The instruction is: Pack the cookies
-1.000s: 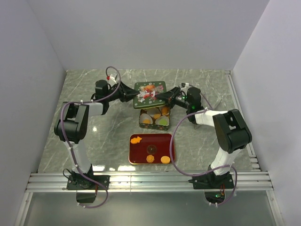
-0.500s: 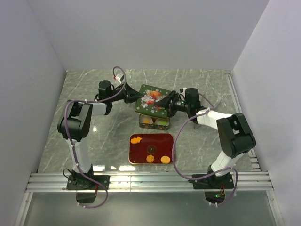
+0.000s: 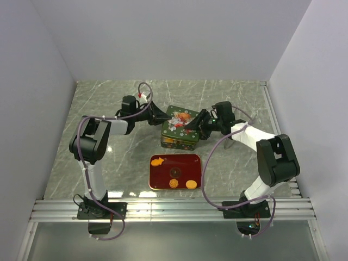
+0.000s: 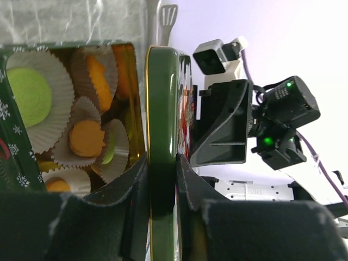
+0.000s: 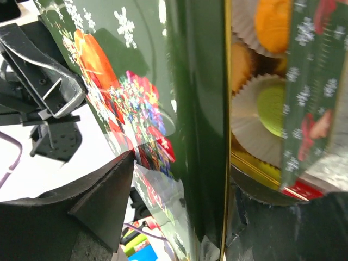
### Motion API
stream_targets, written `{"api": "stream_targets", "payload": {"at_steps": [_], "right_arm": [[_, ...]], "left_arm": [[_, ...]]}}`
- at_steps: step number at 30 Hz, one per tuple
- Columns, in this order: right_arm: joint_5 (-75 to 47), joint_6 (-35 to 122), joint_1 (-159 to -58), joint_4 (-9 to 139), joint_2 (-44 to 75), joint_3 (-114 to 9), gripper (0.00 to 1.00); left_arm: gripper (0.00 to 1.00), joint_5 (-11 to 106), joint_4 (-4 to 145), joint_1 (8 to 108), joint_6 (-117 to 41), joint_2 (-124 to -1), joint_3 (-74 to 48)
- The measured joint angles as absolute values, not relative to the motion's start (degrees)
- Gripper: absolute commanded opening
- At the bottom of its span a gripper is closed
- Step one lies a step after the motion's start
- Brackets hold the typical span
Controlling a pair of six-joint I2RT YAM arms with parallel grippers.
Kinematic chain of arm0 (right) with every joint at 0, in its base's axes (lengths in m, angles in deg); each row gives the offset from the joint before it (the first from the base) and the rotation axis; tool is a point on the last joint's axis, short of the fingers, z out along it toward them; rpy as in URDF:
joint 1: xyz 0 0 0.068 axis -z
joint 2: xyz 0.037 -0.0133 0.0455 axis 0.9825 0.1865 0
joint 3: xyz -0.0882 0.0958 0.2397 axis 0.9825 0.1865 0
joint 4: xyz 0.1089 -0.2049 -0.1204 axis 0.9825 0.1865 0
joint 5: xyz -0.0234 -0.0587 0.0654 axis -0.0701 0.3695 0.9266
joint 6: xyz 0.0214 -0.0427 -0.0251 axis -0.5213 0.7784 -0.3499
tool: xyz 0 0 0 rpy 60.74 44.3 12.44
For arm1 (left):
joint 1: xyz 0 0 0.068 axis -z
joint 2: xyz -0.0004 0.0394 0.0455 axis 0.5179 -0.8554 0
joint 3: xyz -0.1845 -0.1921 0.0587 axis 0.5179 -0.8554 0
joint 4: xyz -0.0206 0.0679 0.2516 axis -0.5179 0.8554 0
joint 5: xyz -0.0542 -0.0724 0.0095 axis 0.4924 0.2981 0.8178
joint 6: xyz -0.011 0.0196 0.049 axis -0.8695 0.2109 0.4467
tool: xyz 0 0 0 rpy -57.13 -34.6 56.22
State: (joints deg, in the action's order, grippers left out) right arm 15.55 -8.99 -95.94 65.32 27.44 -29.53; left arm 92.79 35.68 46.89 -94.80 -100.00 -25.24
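Observation:
My left gripper holds the green flower-printed tin lid (image 3: 182,120) just above the open green tin (image 3: 178,142), almost covering it. My left gripper (image 3: 163,118) is shut on the lid's left edge (image 4: 162,109) and my right gripper (image 3: 197,124) is part open at its right edge (image 5: 190,109). In the wrist views, green cookies (image 4: 24,89) (image 5: 274,103) and orange cookies (image 4: 87,138) (image 5: 274,22) lie in white paper cups inside the tin. On the red tray (image 3: 155,179) lie an orange fish cookie (image 3: 157,161), a brown cookie (image 3: 174,173), a swirl cookie (image 3: 173,184) and an orange cookie (image 3: 191,184).
The red tray sits just in front of the tin, between the two arm bases. White walls close the marble table on the left, back and right. A metal rail runs along the near edge.
Both grippers have carried the lid forward and down, from behind the tin to just over its opening. The cookies inside are now nearly hidden from above. The tray is unchanged.

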Motion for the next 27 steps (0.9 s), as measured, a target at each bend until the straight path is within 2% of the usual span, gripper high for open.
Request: {"api": "stream_targets", "payload": {"at_steps": [16,27], "right_arm": [[16.6,-4.9,-91.8,73.1,30.5,-30.5,0.63],[16.8,-3.6,-89.7,74.8,31.8,-31.7,0.63]], "left_arm": [[0.08,88.6,38.2,48.1,-93.0,-100.0,-28.3],[0.11,87.2,40.2,47.5,-88.1,-100.0,-28.6]]}}
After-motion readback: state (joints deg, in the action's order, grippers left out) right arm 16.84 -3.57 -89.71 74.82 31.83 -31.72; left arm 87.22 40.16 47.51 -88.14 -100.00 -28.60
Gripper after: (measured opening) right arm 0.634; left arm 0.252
